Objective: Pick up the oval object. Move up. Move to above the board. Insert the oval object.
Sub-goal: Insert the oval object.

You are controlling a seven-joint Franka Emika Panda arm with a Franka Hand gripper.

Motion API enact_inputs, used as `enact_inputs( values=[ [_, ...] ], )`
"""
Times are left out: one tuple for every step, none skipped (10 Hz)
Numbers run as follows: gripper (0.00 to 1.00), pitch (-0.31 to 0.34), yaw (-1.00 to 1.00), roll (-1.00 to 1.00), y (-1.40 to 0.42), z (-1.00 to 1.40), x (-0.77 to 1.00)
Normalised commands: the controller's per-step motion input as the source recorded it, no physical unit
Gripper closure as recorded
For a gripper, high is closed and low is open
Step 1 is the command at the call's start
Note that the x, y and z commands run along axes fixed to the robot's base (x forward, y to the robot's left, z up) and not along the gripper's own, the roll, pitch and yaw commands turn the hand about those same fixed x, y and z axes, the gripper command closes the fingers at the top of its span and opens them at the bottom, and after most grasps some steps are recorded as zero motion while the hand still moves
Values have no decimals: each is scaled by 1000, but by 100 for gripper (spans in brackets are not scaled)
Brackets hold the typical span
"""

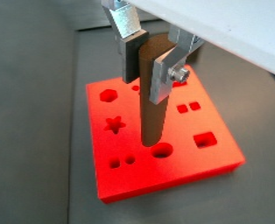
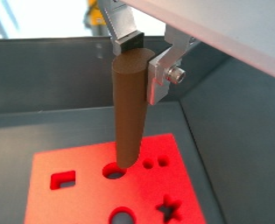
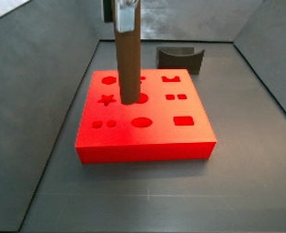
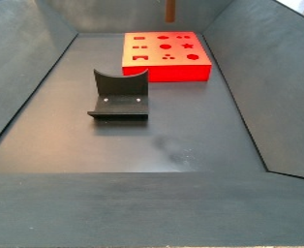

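Grey bin floor carries board (image 3: pixel 146 114) at far end, fixture (image 4: pixel 120 95) nearby; tool (image 1: pixel 150 59) clamped on top of oval object (image 2: pixel 130 109), long axis vertical, lower tip in the air well above the board, seemingly lined up for straight downward push

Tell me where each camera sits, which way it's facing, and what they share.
Wrist view: on the arm, looking down the hand and oval object onto the board.
Wrist view: on the arm, lower angle, peg tip in the air above the board.
Side view: beside the board, fixture behind.
Side view: far end, fixture nearer, board beyond.
All share the board.
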Motion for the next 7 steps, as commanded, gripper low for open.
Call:
enact_inputs(
  values=[
    [100, -21, -1000, -11, 0, -386, 0],
    [100, -19, -1000, -10, 0, -374, 0],
    [100, 0, -1000, -14, 0, -351, 0],
    [100, 0, -963, -116, -3, -74, 77],
    [100, 39, -31, 0, 0, 0, 106],
    [100, 0, -189, -7, 0, 0, 169],
    [100, 13, -977, 0, 0, 251, 0]
  ],
)
